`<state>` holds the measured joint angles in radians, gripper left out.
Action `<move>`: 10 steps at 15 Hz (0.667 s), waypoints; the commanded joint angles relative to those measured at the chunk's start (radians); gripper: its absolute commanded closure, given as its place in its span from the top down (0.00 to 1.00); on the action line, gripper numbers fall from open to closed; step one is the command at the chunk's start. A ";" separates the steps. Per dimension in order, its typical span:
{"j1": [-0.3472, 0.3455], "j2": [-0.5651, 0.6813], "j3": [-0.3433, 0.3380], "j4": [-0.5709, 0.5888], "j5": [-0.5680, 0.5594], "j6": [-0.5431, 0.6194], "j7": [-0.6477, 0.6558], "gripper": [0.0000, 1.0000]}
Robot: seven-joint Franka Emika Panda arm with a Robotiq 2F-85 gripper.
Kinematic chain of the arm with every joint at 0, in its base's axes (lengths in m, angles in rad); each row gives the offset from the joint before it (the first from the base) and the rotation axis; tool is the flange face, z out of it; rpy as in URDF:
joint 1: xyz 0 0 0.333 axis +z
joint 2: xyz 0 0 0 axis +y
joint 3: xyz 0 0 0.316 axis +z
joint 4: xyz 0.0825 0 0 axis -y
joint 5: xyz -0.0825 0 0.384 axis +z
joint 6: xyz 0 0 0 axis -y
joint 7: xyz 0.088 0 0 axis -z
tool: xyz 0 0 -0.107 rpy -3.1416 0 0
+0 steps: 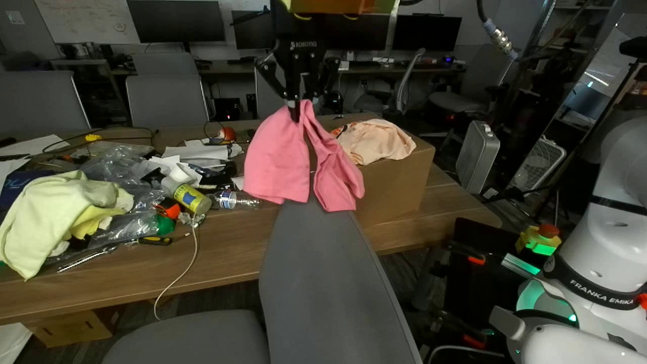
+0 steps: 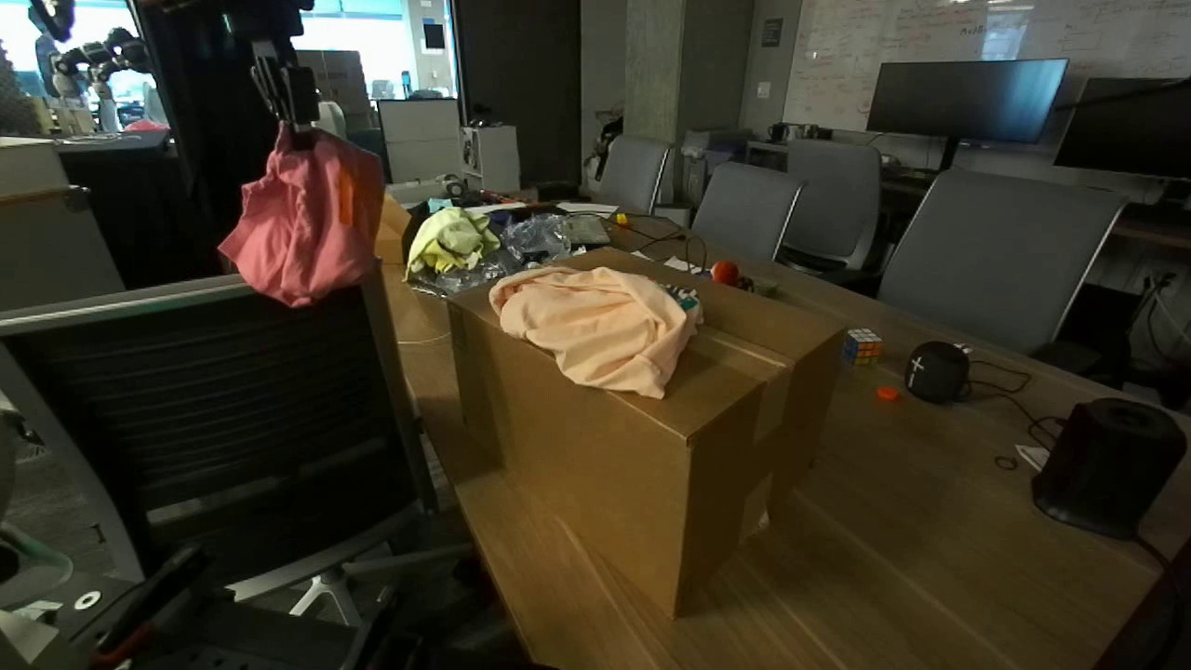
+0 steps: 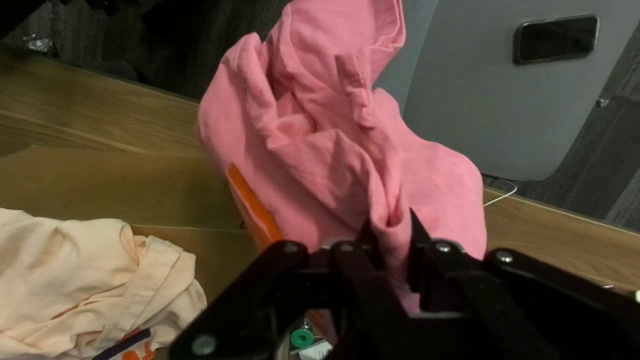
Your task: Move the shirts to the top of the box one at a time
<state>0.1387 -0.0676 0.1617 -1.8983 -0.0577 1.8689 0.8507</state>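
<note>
Pink shirt [image 1: 277, 156]: hangs in folds from the claw [image 3: 393, 230], beside the box [image 2: 577, 447] and near the top of a gray chair [image 1: 323, 283]; whether it touches the chair, I cannot tell.
Claw: clamped on a gathered fold of this shirt, squeezing it from both sides (the wrist view shows it best).
Box: stands on the surface [image 2: 930, 521], close to the long edge by the chair.
Peach shirt [image 2: 595, 326]: lies crumpled on the box top, along its edge on the chair's side.
Yellow cloth [image 1: 55, 217]: heaped on clear plastic [image 1: 119, 164] toward the same long edge, well apart from the box.
Opposite edge: a puzzle cube [image 2: 863, 346] and round black speaker [image 2: 937, 372] sit toward it.
</note>
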 commanded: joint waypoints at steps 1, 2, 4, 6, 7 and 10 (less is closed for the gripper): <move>-0.024 0.011 -0.014 0.060 -0.023 -0.040 0.065 0.03; -0.033 0.011 -0.023 0.065 -0.020 -0.045 0.083 0.03; -0.055 0.012 -0.045 0.073 -0.006 -0.056 0.110 0.03; -0.081 0.008 -0.072 0.075 0.005 -0.062 0.137 0.03; -0.094 0.005 -0.087 0.074 0.015 -0.065 0.148 0.03; -0.136 -0.012 -0.132 0.062 0.036 -0.067 0.192 0.03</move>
<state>0.0337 -0.0660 0.0609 -1.8560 -0.0512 1.8290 0.9909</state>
